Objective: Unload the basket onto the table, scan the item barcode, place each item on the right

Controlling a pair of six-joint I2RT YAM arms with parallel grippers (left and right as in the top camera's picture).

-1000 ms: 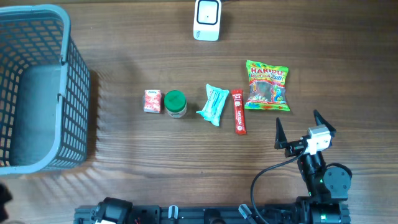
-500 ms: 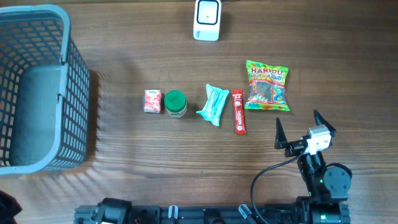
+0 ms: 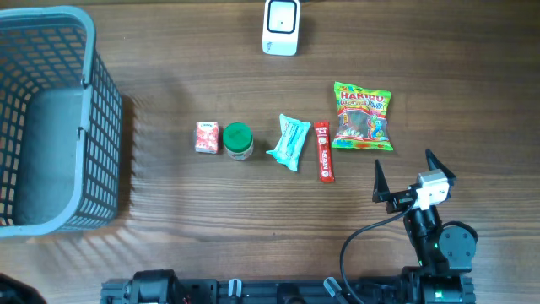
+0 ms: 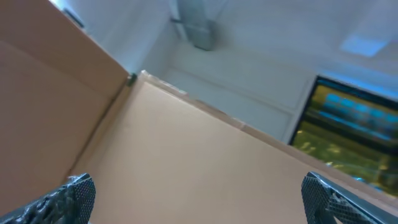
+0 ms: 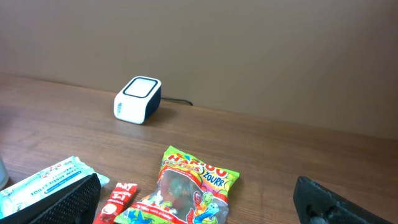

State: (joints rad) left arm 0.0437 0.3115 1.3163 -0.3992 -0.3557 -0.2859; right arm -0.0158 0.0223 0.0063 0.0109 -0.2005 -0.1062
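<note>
Haribo bag (image 3: 364, 116) lies flat just ahead of my right pincer (image 3: 403, 165), and that pincer is spread wide, holding nothing. Ahead and off to its left runs a row: red stick (image 3: 324, 151), tissue pack (image 3: 289, 141), green-lidded jar (image 3: 238, 141), small red box (image 3: 207, 137). Scanner (image 3: 281, 26) sits well beyond the bag. My left pincer (image 4: 199, 202) gapes too, aimed away from the table (image 3: 211, 211).

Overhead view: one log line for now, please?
right gripper open, empty | left gripper open, empty | Haribo bag untouched | barcode scanner unused
</note>
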